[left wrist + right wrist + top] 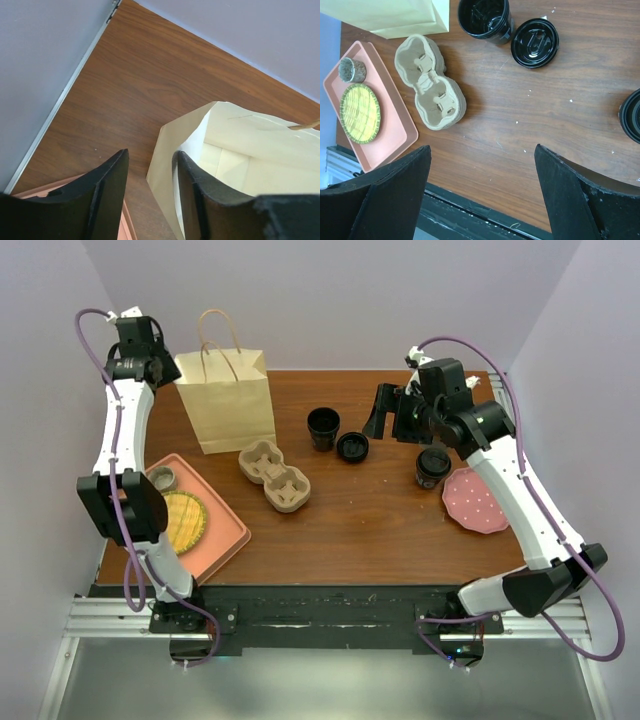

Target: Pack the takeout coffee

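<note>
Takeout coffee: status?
Left gripper open astride bag rim. Right gripper open, empty. Coffee upright, lidded, ungripped. Lidless cup, loose lid between it and bag.

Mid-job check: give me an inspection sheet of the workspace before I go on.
Surface: brown wooden table, few pale specks.
Job's things: lidded coffee cup upright on table; paper bag standing open; cup carrier empty.
Clutter: lidless cup, loose lid, dotted plate, pink tray holding woven mat and small cup.
Grippers: left gripper open, straddling bag's rim; right gripper open, empty.
Cables: purple cable looped along each arm.
Surroundings: plain pale walls.
</note>
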